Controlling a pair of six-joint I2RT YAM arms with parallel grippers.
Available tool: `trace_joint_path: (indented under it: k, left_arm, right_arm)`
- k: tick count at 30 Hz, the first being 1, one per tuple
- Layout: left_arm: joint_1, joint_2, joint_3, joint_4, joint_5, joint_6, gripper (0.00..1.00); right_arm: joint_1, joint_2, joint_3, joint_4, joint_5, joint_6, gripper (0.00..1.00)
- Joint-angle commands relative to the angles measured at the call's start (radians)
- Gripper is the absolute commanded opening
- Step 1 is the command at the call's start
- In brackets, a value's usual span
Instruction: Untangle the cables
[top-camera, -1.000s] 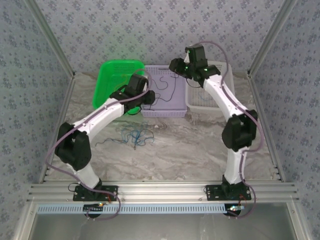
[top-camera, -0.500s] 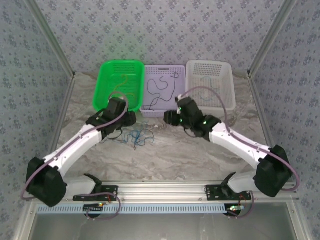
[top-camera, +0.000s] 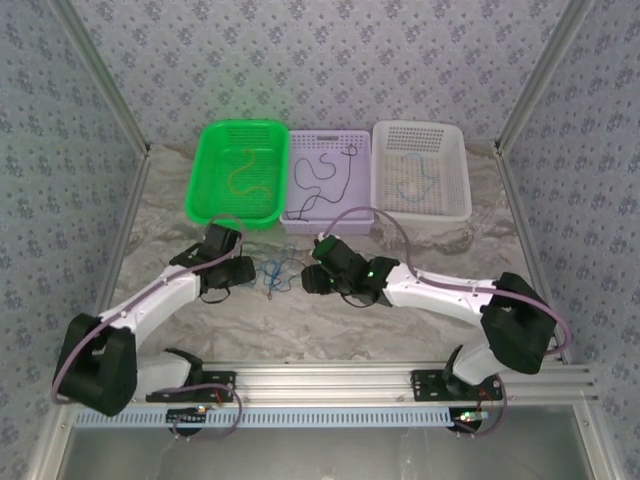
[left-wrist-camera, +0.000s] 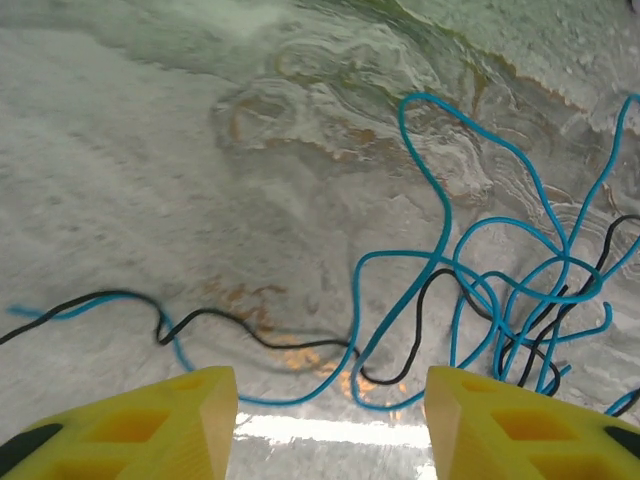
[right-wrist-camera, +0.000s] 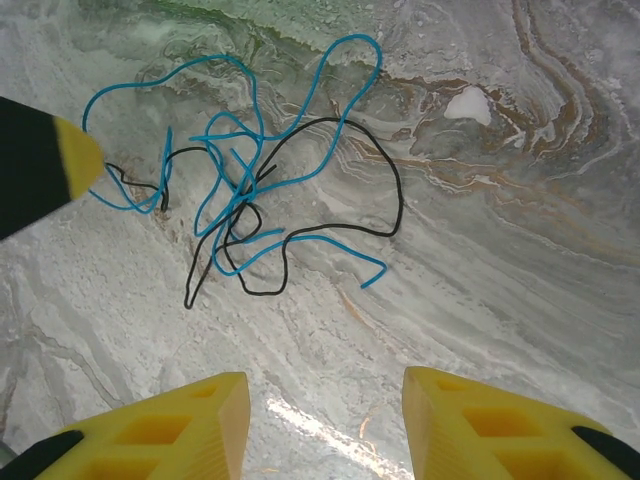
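A loose tangle of blue and black cables (top-camera: 278, 272) lies on the marble surface (top-camera: 330, 330), near its middle and in front of three baskets lined up along the far wall. Both arms reach low toward it from either side. The left claw (top-camera: 243, 272) sits just left of the tangle and the right claw (top-camera: 312, 278) just right of it.

From the left wrist, the left claw (left-wrist-camera: 330, 420) has its yellow fingers (left-wrist-camera: 150, 425) well apart with a blue cable in view between them. The tangle (left-wrist-camera: 500, 300) spreads ahead and to the right, and one black strand and one blue strand trail off to the left. Neither finger touches a cable.

From the right wrist, the right claw (right-wrist-camera: 320, 420) is likewise spread, but with nothing between its fingers (right-wrist-camera: 160, 430). The tangle (right-wrist-camera: 240, 200) lies ahead, clear of the fingertips. The left claw's yellow-tipped finger (right-wrist-camera: 75, 160) shows at the left edge, close to the outermost blue loop.

In the back row, the green basket (top-camera: 200, 190) holds a yellow-olive cable (top-camera: 245, 172). The lavender basket (top-camera: 330, 225) holds a black cable (top-camera: 322, 172). The white basket (top-camera: 385, 170) holds a faint bluish cable (top-camera: 412, 183).
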Motion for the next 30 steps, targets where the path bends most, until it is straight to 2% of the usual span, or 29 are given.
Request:
trace_joint_path:
  k: [1, 3, 4, 5, 6, 12, 15, 21, 26, 30]
  left_arm:
    - [0.012, 0.067, 0.036, 0.089, 0.045, 0.059, 0.47]
    - [0.019, 0.105, 0.042, 0.111, 0.02, 0.068, 0.35]
    - [0.025, 0.114, 0.043, 0.123, 0.017, 0.075, 0.24]
    - [0.027, 0.115, 0.045, 0.136, 0.017, 0.08, 0.09]
    - [0.028, 0.105, 0.05, 0.142, 0.02, 0.084, 0.0]
    - [-0.036, -0.133, 0.11, 0.078, 0.057, 0.109, 0.0]
    - [-0.048, -0.215, 0.196, 0.008, 0.146, 0.138, 0.0]
    - [-0.078, -0.216, 0.398, -0.089, 0.317, 0.202, 0.0]
    - [-0.125, -0.189, 0.484, -0.095, 0.335, 0.239, 0.0]
    - [-0.148, -0.164, 0.497, -0.07, 0.351, 0.215, 0.0]
  right_arm:
    - [0.008, 0.004, 0.014, 0.009, 0.035, 0.036, 0.46]
    - [0.009, -0.002, 0.009, 0.009, 0.037, 0.042, 0.46]
    - [0.011, -0.005, 0.007, 0.009, 0.038, 0.043, 0.46]
    - [0.013, -0.008, 0.008, 0.007, 0.042, 0.044, 0.46]
    - [0.013, -0.011, 0.006, 0.003, 0.045, 0.045, 0.45]
    - [0.007, -0.084, -0.025, -0.006, 0.096, 0.052, 0.44]
    - [-0.009, -0.14, -0.04, -0.002, 0.114, 0.049, 0.44]
    - [-0.055, -0.246, -0.027, 0.008, 0.095, 0.047, 0.44]
    - [-0.087, -0.342, 0.009, 0.03, 0.056, 0.122, 0.45]
    - [-0.09, -0.4, 0.04, 0.049, 0.038, 0.182, 0.49]
